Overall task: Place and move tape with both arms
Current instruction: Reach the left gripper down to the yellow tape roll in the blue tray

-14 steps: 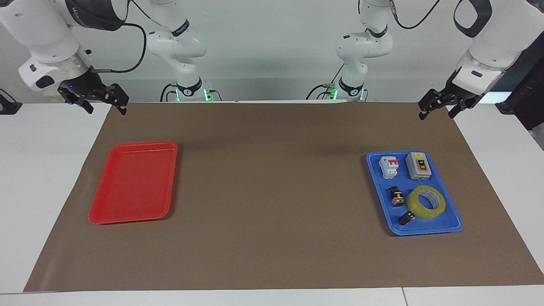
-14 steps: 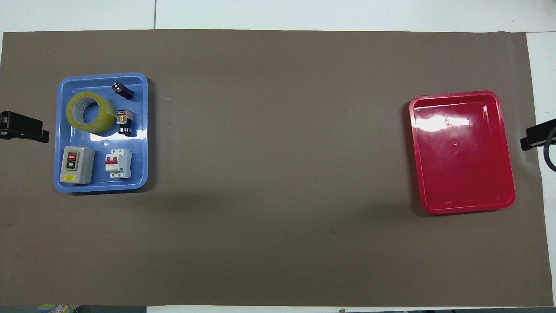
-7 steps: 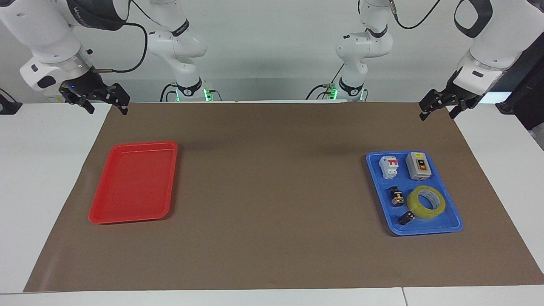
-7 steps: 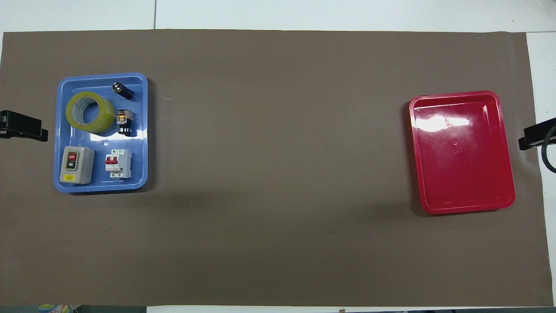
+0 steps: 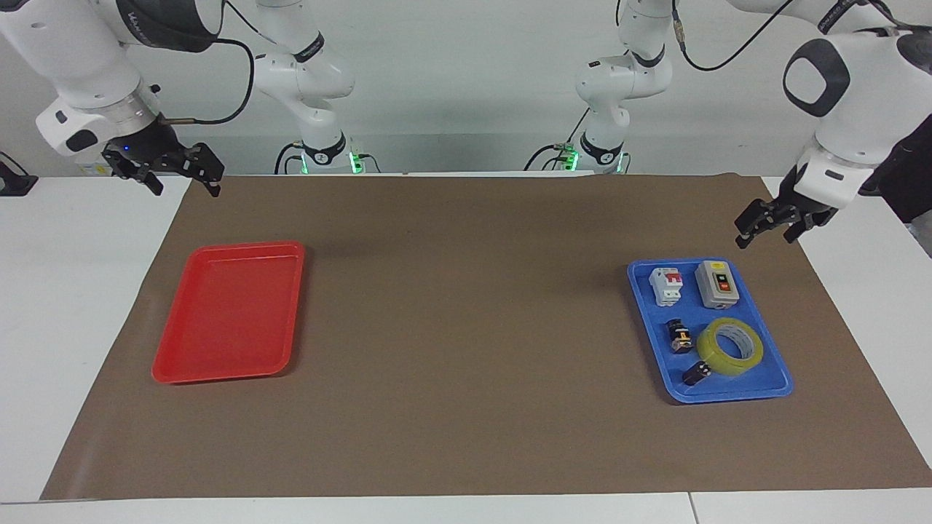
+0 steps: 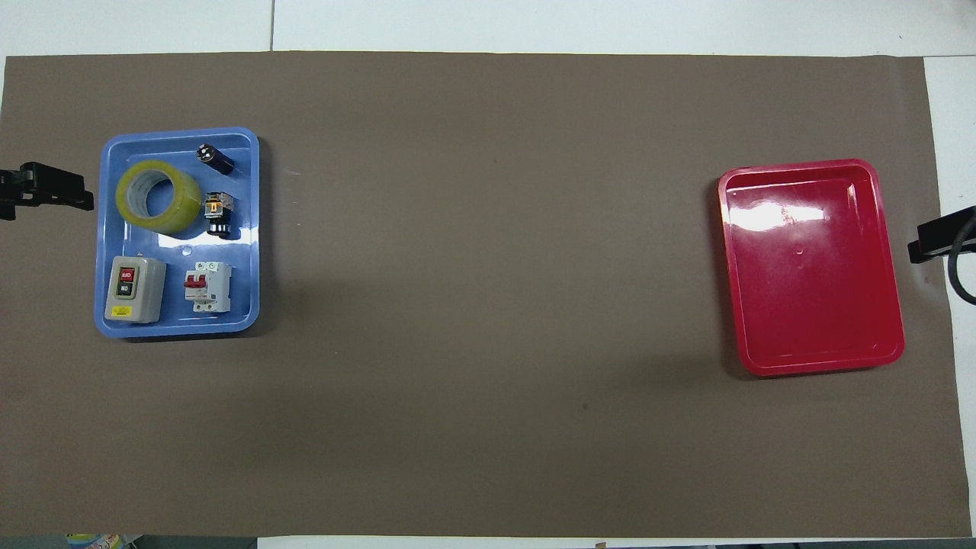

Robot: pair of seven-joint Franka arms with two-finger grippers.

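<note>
In the blue tray (image 5: 773, 387), toward the left arm's end, the tape roll (image 5: 729, 346) lies flat at the five o'clock corner (facing view), a black cylinder (image 5: 696, 373) near it. Left gripper (image 5: 770, 220), jaws spread and empty, hangs over bare mat at the tray's one o'clock; approach step, I judge. Next: descend onto the roll. Right gripper (image 5: 169, 166), open, waits; the red tray (image 5: 227, 313) offers room.

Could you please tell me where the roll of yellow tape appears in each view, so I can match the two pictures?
Facing view: the tape lies in the blue tray, lower right of the picture.
Overhead view: the tape lies in the same tray, upper left of the picture.
Shared landmark: the grey switch box in that tray.
</note>
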